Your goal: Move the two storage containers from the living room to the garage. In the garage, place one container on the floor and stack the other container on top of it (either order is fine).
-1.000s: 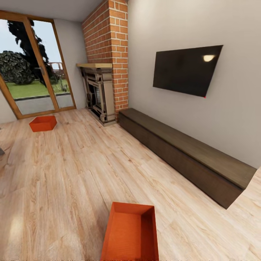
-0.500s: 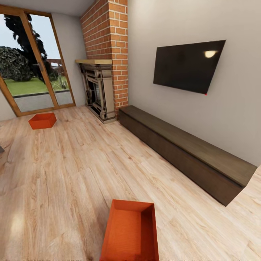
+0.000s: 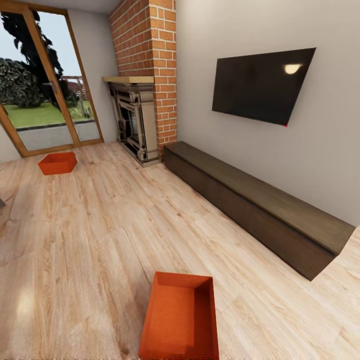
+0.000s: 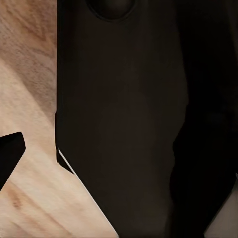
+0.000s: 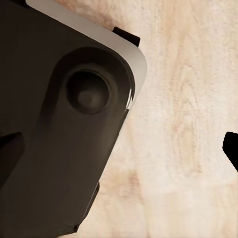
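Lying on the light wood plank floor (image 3: 90, 240), 1 orange-red ribbed plastic bin (image 3: 181, 317) sat bottom centre, another (image 3: 58, 163) middle left; each end effector's opening was impossible to tell.

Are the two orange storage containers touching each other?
Apart. The head view shows the near container and the far container separated by open wood floor.

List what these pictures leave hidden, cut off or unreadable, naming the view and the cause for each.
- Near storage container, head view: its closest end is cut off by the bottom edge.
- Far storage container, head view: too small to see inside.
- Left end effector, left wrist view: a dark robot body blocks it; state unreadable.
- Right end effector, right wrist view: a dark housing covers it; state unreadable.
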Motion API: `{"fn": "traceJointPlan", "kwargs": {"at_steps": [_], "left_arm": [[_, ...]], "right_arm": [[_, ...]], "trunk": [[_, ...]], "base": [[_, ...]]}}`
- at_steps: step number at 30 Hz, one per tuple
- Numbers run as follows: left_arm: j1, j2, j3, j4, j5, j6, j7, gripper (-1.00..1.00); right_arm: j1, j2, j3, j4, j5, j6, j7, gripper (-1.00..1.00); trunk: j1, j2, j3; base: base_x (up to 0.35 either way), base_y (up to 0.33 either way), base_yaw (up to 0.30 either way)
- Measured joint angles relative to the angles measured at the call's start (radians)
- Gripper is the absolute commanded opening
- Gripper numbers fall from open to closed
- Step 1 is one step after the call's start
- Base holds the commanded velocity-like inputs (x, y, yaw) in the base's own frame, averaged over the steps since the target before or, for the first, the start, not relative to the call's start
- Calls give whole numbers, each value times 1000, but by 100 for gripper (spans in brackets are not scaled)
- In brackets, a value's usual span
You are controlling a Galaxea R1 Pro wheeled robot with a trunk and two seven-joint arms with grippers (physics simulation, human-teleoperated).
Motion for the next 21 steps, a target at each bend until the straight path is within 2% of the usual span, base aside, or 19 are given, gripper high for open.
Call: {"fn": "traceJointPlan", "kwargs": {"at_steps": [21], "left_arm": [[0, 0, 0, 0, 0, 0, 0, 100]], "right_arm": [[-1, 0, -1, 0, 0, 0, 0, 100]], "trunk": [[0, 0, -33]], "base": [[0, 0, 0]]}}
